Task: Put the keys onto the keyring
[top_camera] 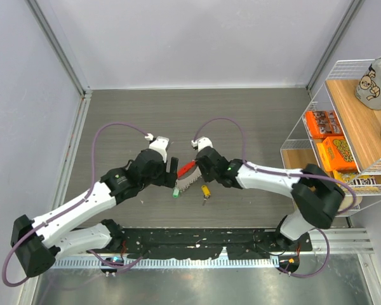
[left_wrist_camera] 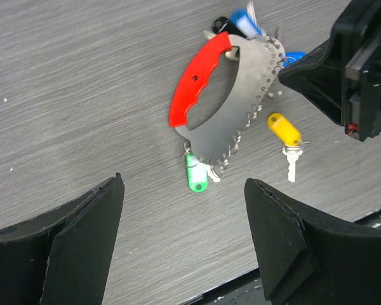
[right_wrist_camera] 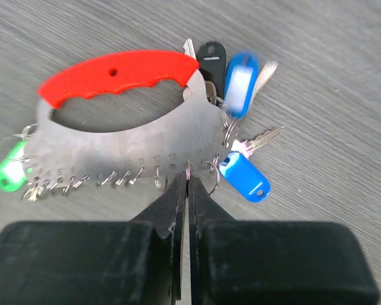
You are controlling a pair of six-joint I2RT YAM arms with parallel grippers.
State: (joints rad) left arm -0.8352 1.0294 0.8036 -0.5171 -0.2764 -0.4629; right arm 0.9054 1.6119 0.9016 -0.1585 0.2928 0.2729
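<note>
The counter (top_camera: pixel 241 127) was a grey surface with a fine wood grain. Flat on it, near the middle, lay a curved steel plate (left_wrist_camera: pixel 244 89) with a red handle (left_wrist_camera: pixel 197 76) along its arched back and a row of small numbered holes along the other edge. 1 green-tagged key (left_wrist_camera: pixel 195 173) lay touching one end of the plate. At the other end a blue-tagged key (right_wrist_camera: pixel 244 176), a second blue tag (right_wrist_camera: pixel 240 82) and a black tag (right_wrist_camera: pixel 211 58) were bunched against it. 1 yellow-tagged key (left_wrist_camera: pixel 284 130) lay alone just beside the holed edge, not touching it.
</note>
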